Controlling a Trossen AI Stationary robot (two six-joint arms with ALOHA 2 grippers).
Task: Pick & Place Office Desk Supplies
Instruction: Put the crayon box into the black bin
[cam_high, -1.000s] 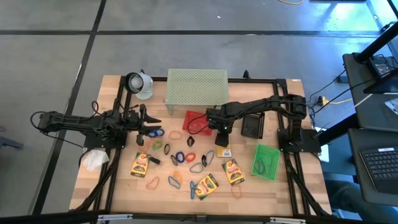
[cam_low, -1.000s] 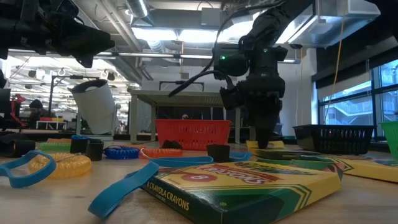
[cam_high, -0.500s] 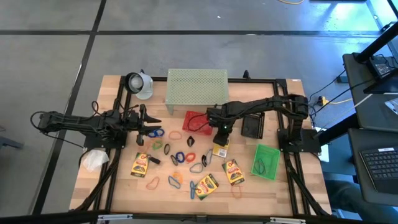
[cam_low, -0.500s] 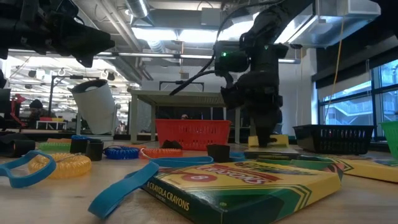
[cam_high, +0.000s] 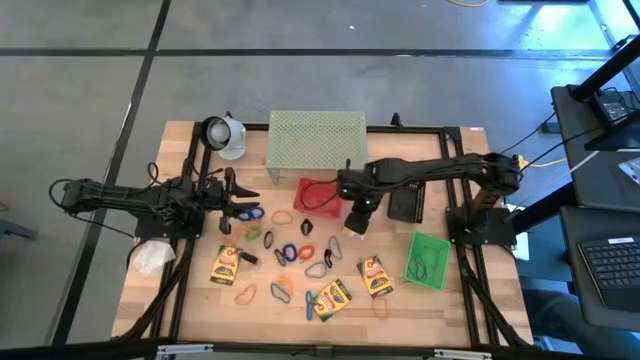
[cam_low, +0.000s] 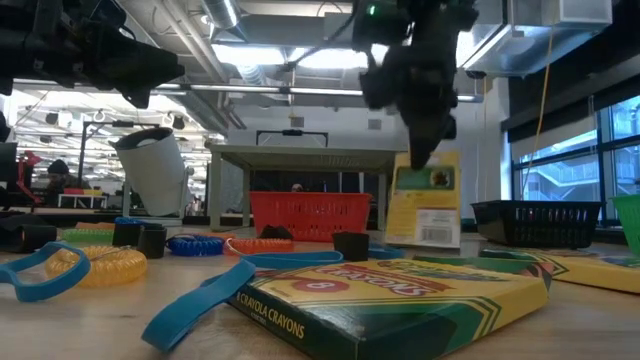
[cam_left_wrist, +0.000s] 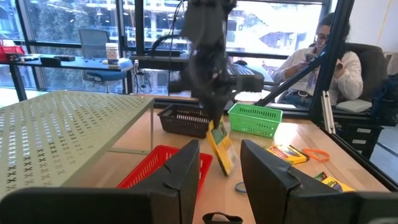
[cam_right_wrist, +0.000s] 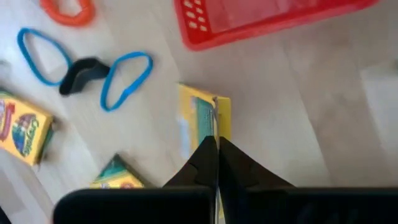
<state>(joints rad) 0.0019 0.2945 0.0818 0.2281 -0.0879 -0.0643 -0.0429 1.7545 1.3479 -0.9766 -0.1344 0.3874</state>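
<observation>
Right gripper (cam_high: 358, 213) extended over table centre, just beside red basket (cam_high: 318, 196), pointing down, clenched on top edge of a crayon box (cam_low: 425, 208). Box lifted clear of table, hanging upright. Left gripper (cam_high: 243, 198) parked high over left half, fingers (cam_left_wrist: 186, 171) parted, grasping nothing.

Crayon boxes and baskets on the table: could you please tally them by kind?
Crayon boxes: 4, one of them lifted in the right gripper
Baskets: 3, namely red, black and green
Total: 7
</observation>
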